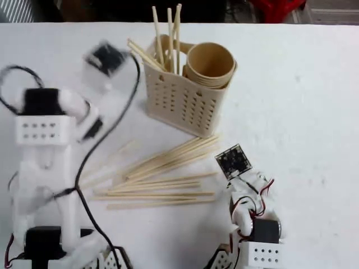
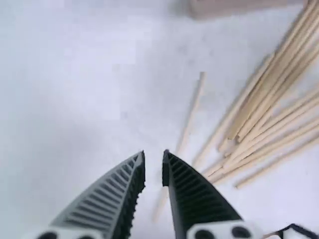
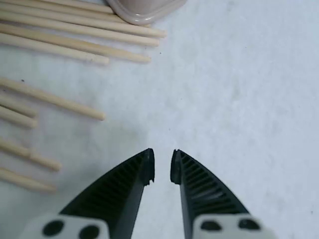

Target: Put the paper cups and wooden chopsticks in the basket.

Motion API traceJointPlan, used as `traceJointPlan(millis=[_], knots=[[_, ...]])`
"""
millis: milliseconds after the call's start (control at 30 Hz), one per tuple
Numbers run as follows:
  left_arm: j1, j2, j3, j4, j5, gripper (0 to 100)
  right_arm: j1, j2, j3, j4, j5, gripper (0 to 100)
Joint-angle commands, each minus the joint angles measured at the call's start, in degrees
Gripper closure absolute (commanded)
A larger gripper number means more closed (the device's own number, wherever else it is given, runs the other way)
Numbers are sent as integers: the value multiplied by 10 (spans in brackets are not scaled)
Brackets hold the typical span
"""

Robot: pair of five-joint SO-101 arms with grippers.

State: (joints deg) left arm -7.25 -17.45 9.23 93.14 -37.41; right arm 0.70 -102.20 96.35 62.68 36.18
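The cream perforated basket point(image 1: 185, 103) stands at the back centre, holding stacked paper cups point(image 1: 210, 64) and a few upright wooden chopsticks point(image 1: 168, 33). Several loose chopsticks point(image 1: 162, 174) lie fanned on the table in front of it. My left gripper point(image 2: 153, 160) is slightly open and holds nothing; it hovers over the near end of a single stray chopstick point(image 2: 192, 112), with the main pile point(image 2: 264, 114) to one side. My right gripper point(image 3: 162, 167) is also slightly open and holds nothing. It hangs over bare table close to the ends of the chopsticks point(image 3: 75, 35) and a corner of the basket point(image 3: 144, 10).
The left arm point(image 1: 45, 120) with its black cable point(image 1: 84, 168) takes up the table's left side. The right arm point(image 1: 247, 196) sits at the front right. White tabletop point(image 1: 303, 112) stretches open to the right of the basket.
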Motion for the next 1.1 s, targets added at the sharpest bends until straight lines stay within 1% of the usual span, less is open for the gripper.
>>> traceJointPlan(millis=[0,67,167,233,333,667,833,1067], knots=[[-11,-10,221,-162,-68,861,-3,-4,5,-5,4,929],[-12,-9,288,-239,-83,836,-3,-4,5,-5,4,929],[-10,-9,347,-337,-88,836,-3,-4,5,-5,4,929],[-11,-8,361,-375,-89,836,-3,-4,5,-5,4,929],[-9,15,360,-388,-89,836,-3,-4,5,-5,4,929],[-13,243,210,-382,-84,836,-3,-4,5,-5,4,929],[-12,308,127,-294,-84,882,-3,-4,5,-5,4,929],[-14,385,34,-215,-84,970,-3,-4,5,-5,4,929]])
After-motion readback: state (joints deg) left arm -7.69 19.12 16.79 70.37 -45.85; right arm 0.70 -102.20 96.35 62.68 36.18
